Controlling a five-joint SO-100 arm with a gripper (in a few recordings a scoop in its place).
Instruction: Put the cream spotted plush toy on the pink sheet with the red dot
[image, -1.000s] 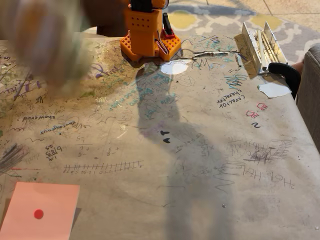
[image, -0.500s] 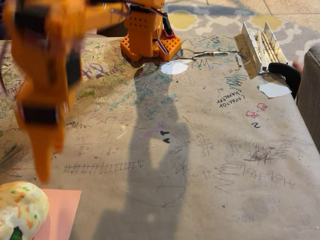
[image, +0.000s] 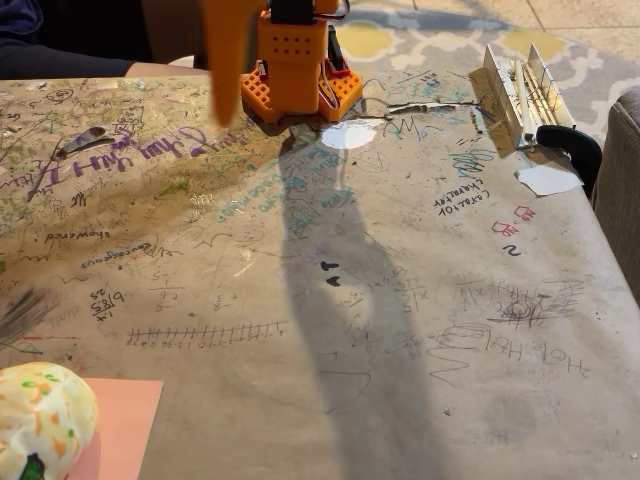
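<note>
The cream spotted plush toy (image: 42, 420) rests at the picture's bottom left corner, lying on the left part of the pink sheet (image: 125, 425). The sheet's red dot is hidden under the toy. My gripper (image: 228, 62) is far from both, raised at the top of the picture just left of the orange arm base (image: 297, 75). It appears as a single blurred orange finger pointing down, with nothing seen in it, and whether it is open or shut is not readable.
The table is covered in scribbled brown paper (image: 400, 300). White paper scraps (image: 348, 134) (image: 548, 178) lie at the back. A folded metal piece (image: 520, 88) and a black clamp (image: 572, 142) sit at the back right. A person's arm (image: 70, 55) rests at the back left.
The arm has swung up and back from the front left toward its base. The plush toy stays on the pink sheet where it lay half a second ago.
</note>
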